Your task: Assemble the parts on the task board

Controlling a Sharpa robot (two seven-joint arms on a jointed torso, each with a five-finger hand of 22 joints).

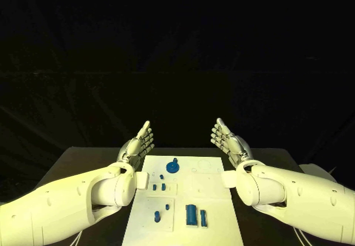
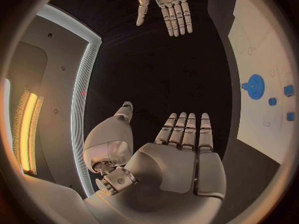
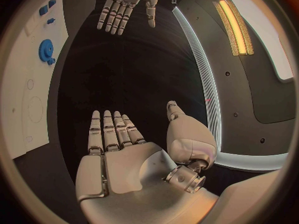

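Note:
The white task board (image 1: 207,205) lies in the middle of the black table, between my two arms. On it are a round blue gear (image 1: 172,166) near its far end, small blue pieces (image 1: 158,187) in the middle, and longer blue blocks (image 1: 192,215) near the front. My left hand (image 1: 137,145) is raised over the board's far left corner, fingers straight and held together, holding nothing. My right hand (image 1: 229,143) mirrors it at the far right corner, also flat and empty. The gear (image 2: 254,86) and board (image 2: 264,45) appear beside the left palm (image 2: 168,164); the right palm (image 3: 124,159) has the gear (image 3: 45,50) to its side.
The black table (image 1: 81,159) extends on both sides of the board, with its far edge just behind the hands. Beyond it is darkness. Each wrist view shows the opposite hand (image 2: 165,5) (image 3: 127,5) flat and apart from the board.

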